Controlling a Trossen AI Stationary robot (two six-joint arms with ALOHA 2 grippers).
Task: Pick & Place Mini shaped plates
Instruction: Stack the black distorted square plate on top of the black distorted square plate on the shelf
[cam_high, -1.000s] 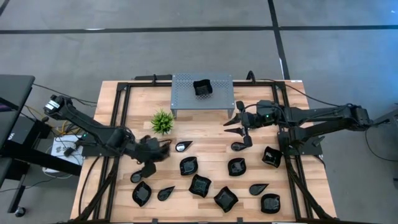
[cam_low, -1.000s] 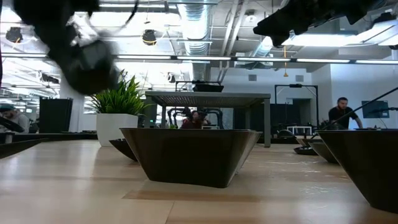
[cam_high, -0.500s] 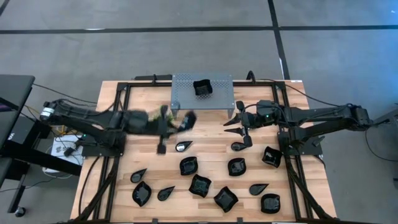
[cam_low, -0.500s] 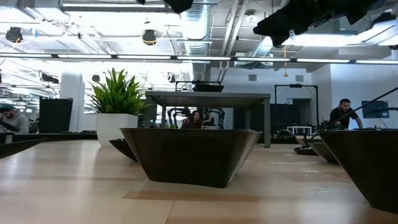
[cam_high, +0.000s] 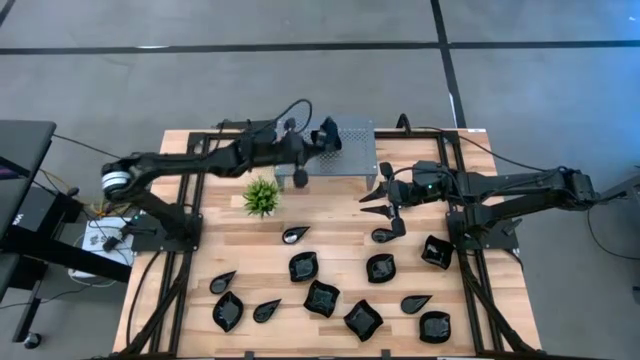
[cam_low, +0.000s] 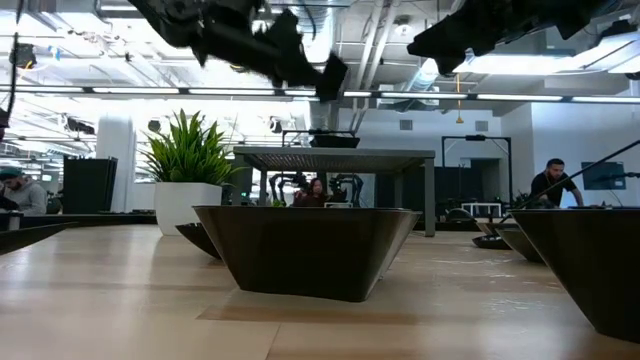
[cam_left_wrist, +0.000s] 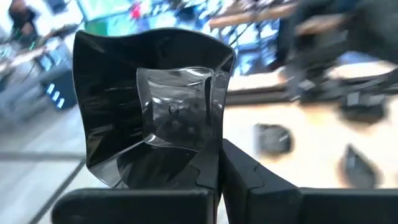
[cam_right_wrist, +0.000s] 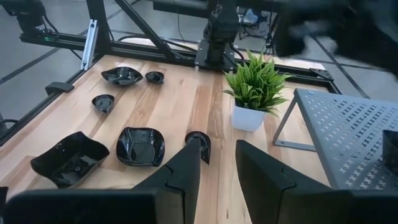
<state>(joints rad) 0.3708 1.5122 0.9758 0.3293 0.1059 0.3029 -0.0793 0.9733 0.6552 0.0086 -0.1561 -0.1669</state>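
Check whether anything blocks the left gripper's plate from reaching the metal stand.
Nothing visible does. The left gripper holds its plate above the metal stand, whose top carries one other plate.

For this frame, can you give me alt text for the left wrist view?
The left gripper, fingers shut, holds a glossy black squarish plate by its wavy rim, filling much of the view's left half. Behind it, blurred, lie the wooden table and more dark plates.

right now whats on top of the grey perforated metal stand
The left claw, shut on a glossy black wavy-rimmed plate, hangs over the grey perforated metal stand. Arm and plate cover part of the top, but a dark plate already there still shows.
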